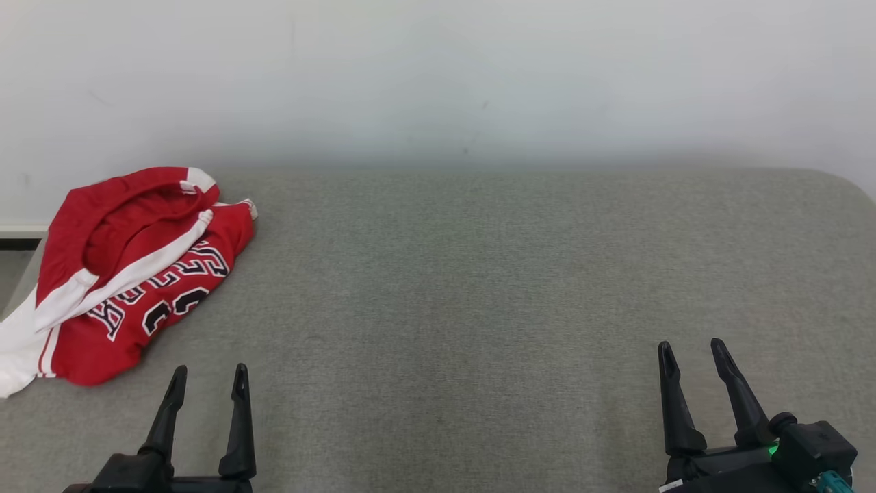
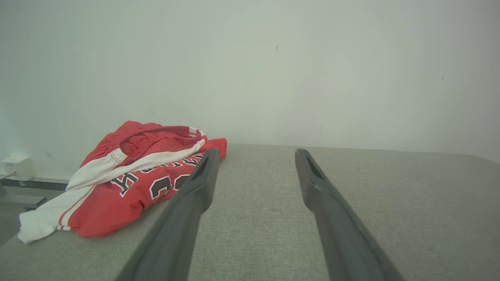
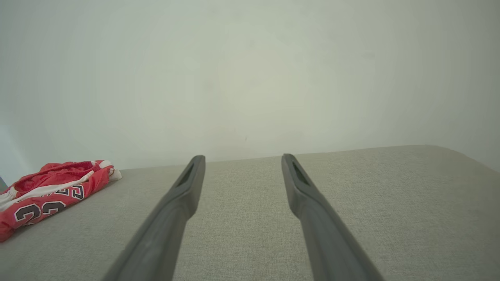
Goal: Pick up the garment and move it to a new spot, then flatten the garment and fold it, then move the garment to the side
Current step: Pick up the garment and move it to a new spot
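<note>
Rest posture before a soft grey woven-fabric work surface (image 1: 479,274) backed by a plain pale wall (image 1: 438,68).

The left gripper (image 1: 210,370), two long dark tapering fingers, is poised well above the near edge of the surface with its jaws spread wide and nothing between them. The right gripper (image 1: 691,344), of the same build with a small green light at its base, is likewise wide open and empty, its fingers leaning slightly to the robot's left.

A crumpled red and white sports garment (image 1: 137,274) of thin shiny cloth, carrying black white-edged lettering and numerals, lies in a loose heap ahead of the left jaws and off to their left side. It is near them but not touching. One white-trimmed edge hangs over the surface's left border.

In the left wrist view the garment (image 2: 117,195) sits beyond and outside the left finger, whose tip overlaps its right corner only in line of sight. In the right wrist view the garment (image 3: 50,191) lies well apart, far to the left of those jaws. Bare fabric extends ahead of both pairs of fingertips up to the wall.
</note>
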Tool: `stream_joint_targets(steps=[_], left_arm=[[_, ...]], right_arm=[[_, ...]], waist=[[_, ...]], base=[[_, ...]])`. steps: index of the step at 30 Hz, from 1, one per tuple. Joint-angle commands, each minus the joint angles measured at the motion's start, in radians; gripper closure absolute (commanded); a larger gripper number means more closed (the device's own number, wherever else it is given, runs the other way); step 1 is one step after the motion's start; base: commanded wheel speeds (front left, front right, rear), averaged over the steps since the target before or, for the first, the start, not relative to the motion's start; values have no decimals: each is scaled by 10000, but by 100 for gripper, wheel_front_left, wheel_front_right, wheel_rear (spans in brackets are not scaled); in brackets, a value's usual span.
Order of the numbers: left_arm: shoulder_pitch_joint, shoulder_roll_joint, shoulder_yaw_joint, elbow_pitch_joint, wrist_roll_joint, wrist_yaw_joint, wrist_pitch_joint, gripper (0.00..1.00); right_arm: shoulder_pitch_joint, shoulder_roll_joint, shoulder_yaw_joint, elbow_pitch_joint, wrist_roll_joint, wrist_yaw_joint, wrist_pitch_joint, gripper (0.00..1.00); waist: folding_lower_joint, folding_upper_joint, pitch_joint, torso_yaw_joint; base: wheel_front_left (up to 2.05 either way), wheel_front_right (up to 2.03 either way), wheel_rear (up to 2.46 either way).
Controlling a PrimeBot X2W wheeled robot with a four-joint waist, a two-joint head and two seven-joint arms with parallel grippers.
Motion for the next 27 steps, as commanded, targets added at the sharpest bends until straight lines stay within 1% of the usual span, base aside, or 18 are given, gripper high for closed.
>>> stream_joint_targets(steps=[1,8,23,27], left_arm=[[-54,18,40,47,76,35,-11,0],[-116,5,142,201,87,60,-11,0],[-67,-47,341,407,121,138,-11,0],[24,-18,436,435,104,159,-11,0]], right_arm=[[38,-17,4,-7,56,-21,-7,0],[48,-69,41,50,116,-21,-7,0],[72,-181,138,205,157,-21,-8,0],[65,-175,235,256,140,-21,-7,0]], waist=[[0,0,50,145],[0,0,178,997],[0,0,201,3329],[0,0,169,3843]], base=[[0,0,0],[0,0,0],[0,0,0],[0,0,0]])
